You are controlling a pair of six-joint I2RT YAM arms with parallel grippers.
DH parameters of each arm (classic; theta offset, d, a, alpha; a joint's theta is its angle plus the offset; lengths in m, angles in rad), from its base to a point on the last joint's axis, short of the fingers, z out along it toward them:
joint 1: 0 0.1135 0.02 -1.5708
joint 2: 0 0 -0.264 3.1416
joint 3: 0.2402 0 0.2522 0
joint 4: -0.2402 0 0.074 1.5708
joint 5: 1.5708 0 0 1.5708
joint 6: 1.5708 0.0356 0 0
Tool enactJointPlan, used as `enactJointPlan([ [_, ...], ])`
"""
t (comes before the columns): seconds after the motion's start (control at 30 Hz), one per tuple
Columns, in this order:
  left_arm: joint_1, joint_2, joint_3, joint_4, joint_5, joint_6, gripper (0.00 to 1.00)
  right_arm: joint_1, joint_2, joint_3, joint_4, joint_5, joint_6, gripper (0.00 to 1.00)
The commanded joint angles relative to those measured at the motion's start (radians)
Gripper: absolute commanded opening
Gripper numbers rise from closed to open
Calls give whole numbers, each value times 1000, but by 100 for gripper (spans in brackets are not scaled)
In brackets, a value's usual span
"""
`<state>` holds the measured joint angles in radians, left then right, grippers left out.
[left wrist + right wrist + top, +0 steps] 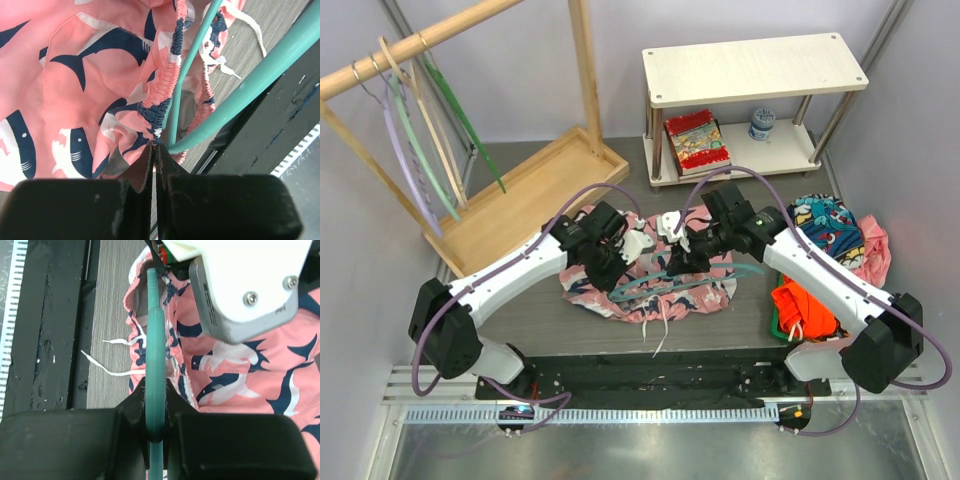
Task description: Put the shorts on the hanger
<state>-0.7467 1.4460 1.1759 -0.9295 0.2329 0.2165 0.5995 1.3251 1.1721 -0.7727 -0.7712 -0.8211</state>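
Observation:
The pink shorts [695, 292] with navy and white shapes lie crumpled mid-table, their white drawstring [658, 335] trailing toward the near edge. The teal hanger [670, 282] lies across them. My left gripper [620, 250] is shut on the elastic waistband [162, 95] of the shorts, right beside the hanger's corner [200, 137]. My right gripper [688, 252] is shut on the hanger's bar [155, 350], with the shorts [240, 375] beside and under it. In the left wrist view the hanger's thin bar passes through the waist opening.
A wooden rack [440, 110] with several hangers stands on a tray at the back left. A white shelf [750, 70] with a book and a cup is at the back. A turquoise patterned cloth [830, 225] and an orange-red garment [800, 305] lie at the right.

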Motion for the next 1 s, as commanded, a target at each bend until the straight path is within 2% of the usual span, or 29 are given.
enactJointPlan([
  [0.0, -2, -53, 39, 4, 69, -19, 0, 17, 14, -2, 167, -40, 36, 1],
  [0.27, -3, -47, 67, 3, 94, -46, 0, 65, 42, -47, 285, -40, 112, 1],
  [0.37, -2, -47, 68, 8, 85, -52, 0, 75, 33, -116, 429, 4, 198, 1],
  [0.5, 1, -82, 53, 23, 95, -54, 0, 75, 33, -161, 513, 27, 270, 1],
  [0.53, 6, -93, 36, 27, 114, -51, 5, 77, 31, -172, 524, 21, 278, 1],
  [0.57, 32, -108, 25, 50, 132, -49, 15, 77, 31, -178, 550, 18, 302, 1],
  [0.6, 53, -146, 12, 63, 160, -37, 26, 75, 28, -183, 558, 15, 306, 1],
  [0.63, 82, -173, -22, 75, 260, -28, 42, 77, 28, -187, 562, 12, 309, 1],
  [0.7, 191, -263, -65, 135, 343, 0, 53, 75, 26, -196, 572, 9, 306, 1],
  [0.73, 222, -292, -106, 153, 421, 20, 55, 75, 28, -196, 575, 7, 303, 1],
  [0.8, 250, -384, -140, 188, 476, 117, 60, 75, 34, -196, 576, -2, 297, 1],
  [0.9, 248, -467, -211, 288, 503, 144, 67, 77, 46, -183, 581, -23, 290, 1],
  [0.97, 244, -498, -228, 322, 522, 178, 68, 77, 59, -174, 582, -27, 290, 1],
])
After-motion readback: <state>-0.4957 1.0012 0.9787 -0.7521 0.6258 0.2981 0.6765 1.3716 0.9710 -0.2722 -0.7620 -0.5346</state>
